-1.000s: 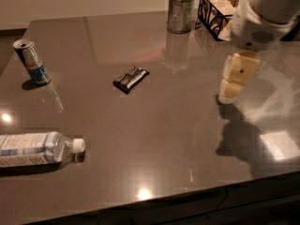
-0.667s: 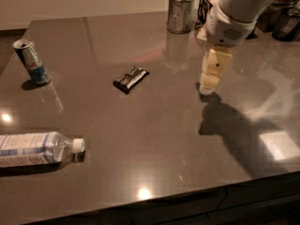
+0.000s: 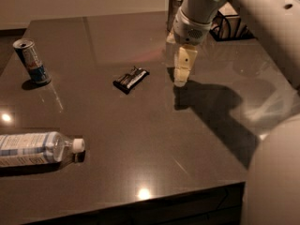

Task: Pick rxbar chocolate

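The rxbar chocolate (image 3: 131, 78), a small flat black-wrapped bar with a pale label patch, lies on the dark table (image 3: 140, 144) near its middle, set at an angle. My gripper (image 3: 181, 77) hangs from the arm at the upper right and points down. It is to the right of the bar, about a bar's length away, and close above the table. Nothing is seen in it.
A blue and silver can (image 3: 32, 61) stands at the left. A plastic water bottle (image 3: 35, 148) lies on its side at the front left. A cup (image 3: 173, 6) and a black wire basket (image 3: 232, 25) stand at the back right. The table's front edge is near.
The arm and gripper have moved left across the table toward the bar. The bar, can and bottle have not moved.
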Motion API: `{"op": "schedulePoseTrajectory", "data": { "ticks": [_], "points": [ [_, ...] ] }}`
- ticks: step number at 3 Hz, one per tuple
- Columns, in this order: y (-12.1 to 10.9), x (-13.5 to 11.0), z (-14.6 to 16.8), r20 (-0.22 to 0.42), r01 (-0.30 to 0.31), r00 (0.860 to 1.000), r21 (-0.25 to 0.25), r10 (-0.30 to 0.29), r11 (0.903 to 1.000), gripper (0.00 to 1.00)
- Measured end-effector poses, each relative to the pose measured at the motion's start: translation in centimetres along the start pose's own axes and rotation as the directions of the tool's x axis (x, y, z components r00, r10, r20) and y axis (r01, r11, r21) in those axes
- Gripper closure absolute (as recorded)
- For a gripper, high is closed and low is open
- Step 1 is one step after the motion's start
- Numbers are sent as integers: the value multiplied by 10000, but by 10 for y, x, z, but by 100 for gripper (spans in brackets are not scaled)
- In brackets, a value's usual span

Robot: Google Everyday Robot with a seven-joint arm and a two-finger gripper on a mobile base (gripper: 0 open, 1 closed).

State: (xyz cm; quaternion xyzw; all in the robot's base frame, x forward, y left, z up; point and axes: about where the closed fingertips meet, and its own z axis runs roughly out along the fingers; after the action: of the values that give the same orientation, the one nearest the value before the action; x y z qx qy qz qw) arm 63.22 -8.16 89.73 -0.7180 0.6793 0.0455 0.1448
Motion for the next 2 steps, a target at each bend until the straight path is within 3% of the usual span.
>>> {"op": "schedulePoseTrajectory", "data": {
  "ticks": [1, 2],
  "points": [
    [-18, -25, 29, 183, 859, 9962, -492, -851, 9951, 0],
    [-31, -46, 56, 232, 1621, 9867, -778, -1608, 9837, 0]
  ]
}}
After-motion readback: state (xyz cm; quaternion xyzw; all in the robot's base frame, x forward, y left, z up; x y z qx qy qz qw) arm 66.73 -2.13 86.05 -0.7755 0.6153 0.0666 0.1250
